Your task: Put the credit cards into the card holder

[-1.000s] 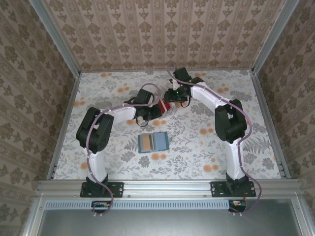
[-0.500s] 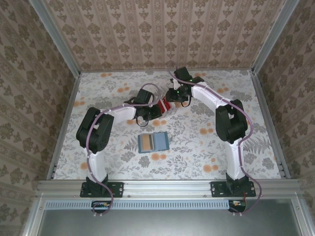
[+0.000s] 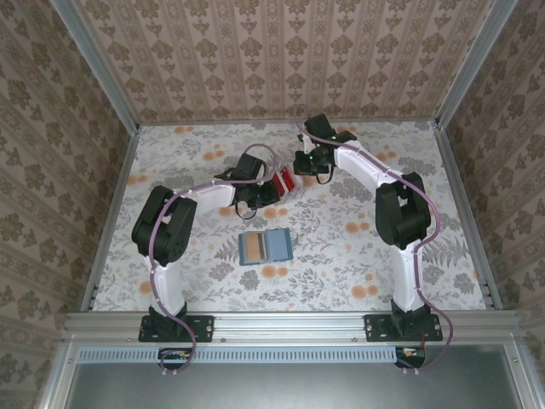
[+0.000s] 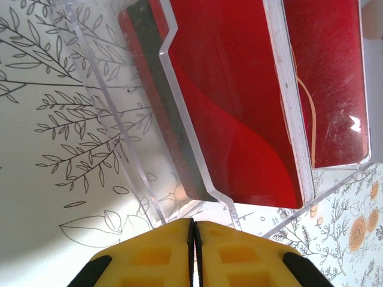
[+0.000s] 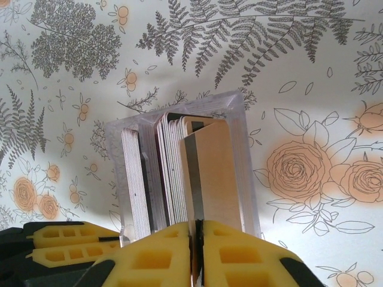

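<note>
right gripper point(image 5: 196, 230) has pinched one credit card point(image 5: 215, 173) (pale-backed, upright).

table point(image 3: 366, 256) floral | open card holder point(image 3: 266, 247) | clear rack point(image 5: 237, 107) holding credit cards point(image 3: 286, 181)

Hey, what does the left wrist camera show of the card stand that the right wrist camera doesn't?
Left wrist: the red faces of the credit cards, seen through the stepped wall of the clear acrylic stand. Right wrist: the cards' top edges from above, plus the pale, dark-striped back of the credit card pinched in the right claw. Both: the stand, its cards and the floral table.
</note>
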{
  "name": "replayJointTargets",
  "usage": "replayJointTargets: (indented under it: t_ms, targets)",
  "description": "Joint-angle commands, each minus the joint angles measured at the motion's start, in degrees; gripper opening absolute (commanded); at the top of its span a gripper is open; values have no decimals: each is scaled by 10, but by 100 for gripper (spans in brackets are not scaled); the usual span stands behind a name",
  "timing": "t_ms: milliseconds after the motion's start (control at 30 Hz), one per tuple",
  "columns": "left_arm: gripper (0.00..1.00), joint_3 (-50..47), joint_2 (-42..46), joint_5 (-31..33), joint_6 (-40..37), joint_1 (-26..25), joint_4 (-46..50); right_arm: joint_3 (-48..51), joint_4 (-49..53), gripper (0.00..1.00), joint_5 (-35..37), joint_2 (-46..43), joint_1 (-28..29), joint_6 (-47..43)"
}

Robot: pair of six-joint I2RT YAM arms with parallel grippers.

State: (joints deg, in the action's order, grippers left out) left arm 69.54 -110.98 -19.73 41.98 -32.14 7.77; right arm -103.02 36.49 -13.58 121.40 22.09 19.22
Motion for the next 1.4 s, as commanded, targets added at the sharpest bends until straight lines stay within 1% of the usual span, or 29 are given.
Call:
replayJointTargets:
  t_ms: [0,133,267,467,600,767,900,933,1000,1100,1200,1267,1367]
  targets:
    - [13,18,-5,-8,1,1,-7,2,17,8,-18,-34,3,-4]
    - [13,15,9,-8,1,1,-4,9,23,6,0,-54,-2,-11]
    - [13,14,32,-8,-2,-1,5,29,28,5,15,-95,-4,-17]
    - [14,6,79,5,-12,-4,23,84,16,5,4,-173,-5,-10]
    - [14,-23,126,17,-17,-4,30,142,-5,5,-37,-231,-3,11]
    - [14,-101,200,45,-13,-4,34,242,-63,6,-123,-294,7,57]
    - [14,-170,265,59,-10,-4,45,334,-156,7,-215,-324,24,114]
    - [14,-185,281,65,-13,-4,57,360,-180,7,-233,-328,32,132]
    - [14,-213,313,78,-16,-4,80,397,-210,7,-244,-329,54,152]
    - [14,-256,365,89,-14,-4,106,443,-247,7,-239,-325,90,174]
    - [15,-300,408,91,-2,-4,114,480,-290,6,-229,-303,113,197]
    - [16,-323,420,82,7,-4,114,494,-319,6,-231,-283,123,211]
    - [16,-347,416,78,10,-5,112,510,-372,6,-233,-256,138,237]
